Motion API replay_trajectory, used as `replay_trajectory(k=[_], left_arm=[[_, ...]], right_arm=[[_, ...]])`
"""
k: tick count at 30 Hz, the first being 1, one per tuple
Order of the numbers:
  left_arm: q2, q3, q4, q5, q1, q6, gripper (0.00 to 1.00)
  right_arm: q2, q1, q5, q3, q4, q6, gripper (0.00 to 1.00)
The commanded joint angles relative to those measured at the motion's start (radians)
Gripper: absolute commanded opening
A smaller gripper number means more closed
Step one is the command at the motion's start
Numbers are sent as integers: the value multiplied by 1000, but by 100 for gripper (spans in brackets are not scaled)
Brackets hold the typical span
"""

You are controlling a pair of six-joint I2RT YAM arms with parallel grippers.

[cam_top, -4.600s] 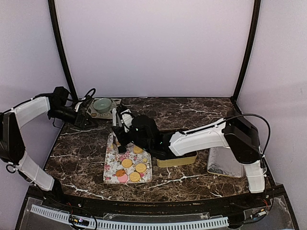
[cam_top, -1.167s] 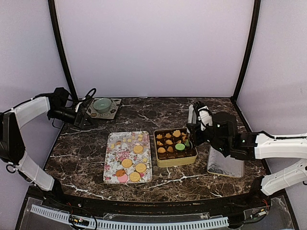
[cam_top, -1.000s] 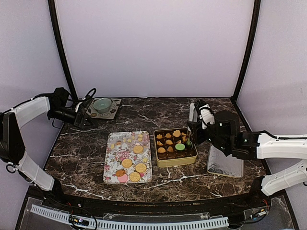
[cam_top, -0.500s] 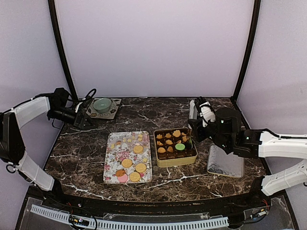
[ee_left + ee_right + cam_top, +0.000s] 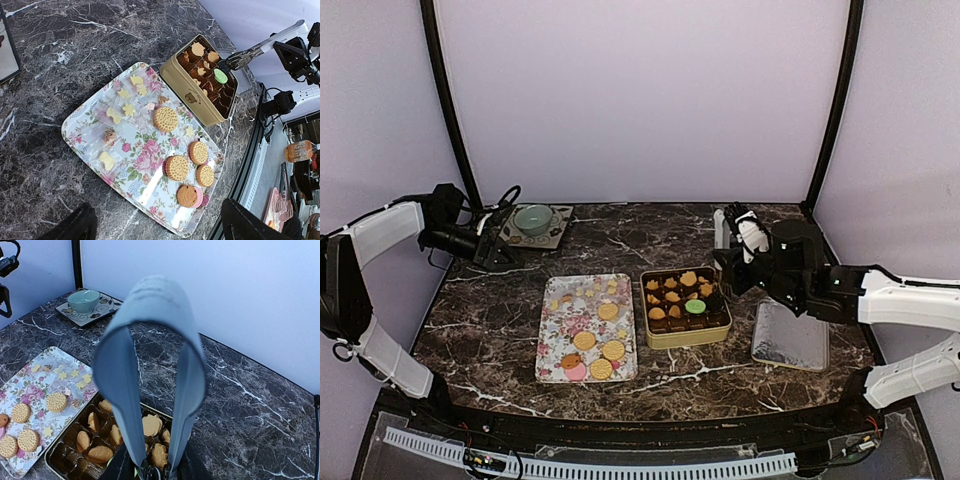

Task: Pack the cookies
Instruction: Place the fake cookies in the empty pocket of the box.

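The right pincer [image 5: 154, 466] pinches grey tongs [image 5: 150, 310], whose tips hang almost together over the right edge of the tin [image 5: 688, 338]. The left pincer [image 5: 490, 252] is spread wide near the far left corner of the worktop [image 5: 490, 320]. Cookies [image 5: 585, 340] lie on the flowered tray [image 5: 558, 330] mid-worktop. More cookies, one of them green, fill the tin just beside the tray's right edge.

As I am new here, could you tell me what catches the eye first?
The flower-patterned rectangular tray in the middle stands out, dotted with round golden cookies. Right of it sits the gold square tin of brown paper cups, one holding a green cookie, with grey metal tongs poised above its right side.
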Motion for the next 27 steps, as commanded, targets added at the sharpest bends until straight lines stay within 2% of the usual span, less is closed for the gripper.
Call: replay_trajectory(k=[1, 6, 18, 24, 27], left_arm=[[-27, 16, -32, 10, 3, 10, 88], [-25, 24, -37, 6, 3, 6, 88], [-11, 33, -38, -7, 4, -1, 87], [-7, 37, -41, -2, 2, -1, 86], [-7, 37, -45, -2, 5, 3, 86]], right_arm=[[27, -28, -94, 40, -16, -22, 28], [30, -56, -150, 41, -4, -33, 29], [30, -56, -217, 67, -59, -128, 22], [20, -57, -228, 59, -64, -134, 28], [15, -56, -212, 51, -50, -122, 36]])
